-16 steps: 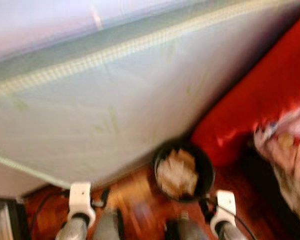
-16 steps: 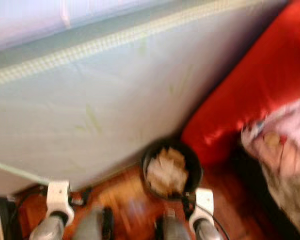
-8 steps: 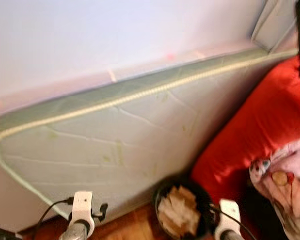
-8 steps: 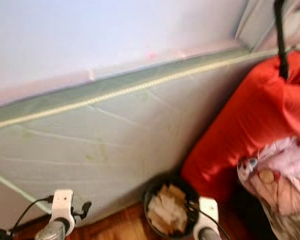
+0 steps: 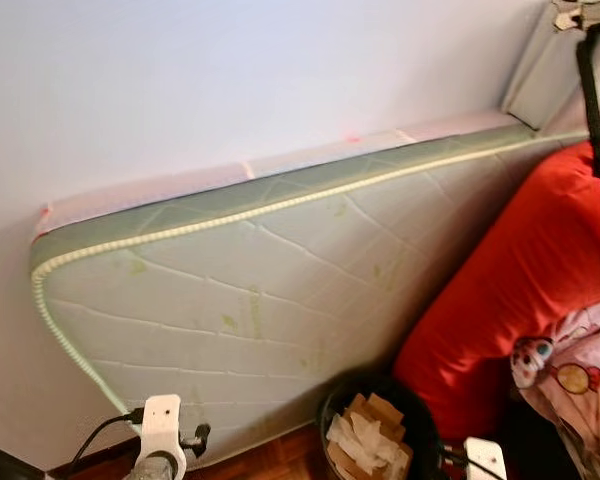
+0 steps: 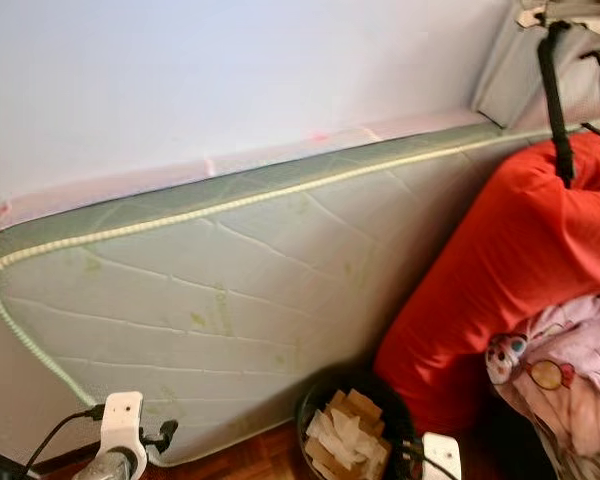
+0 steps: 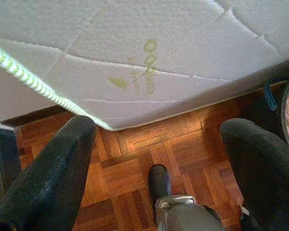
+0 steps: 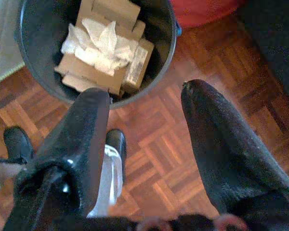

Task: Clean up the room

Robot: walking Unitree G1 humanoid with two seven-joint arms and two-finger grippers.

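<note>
Left pincer [image 7: 156,144] spread wide, right pincer [image 8: 147,115] apparently likewise, both empty

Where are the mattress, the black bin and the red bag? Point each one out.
mattress [image 5: 280,290]: left eye view, middle of its quilted face.
black bin [image 8: 166,53]: right wrist view, bare inner wall beside the cardboard.
red bag [image 6: 500,270]: right eye view, middle of its red fabric.
</note>
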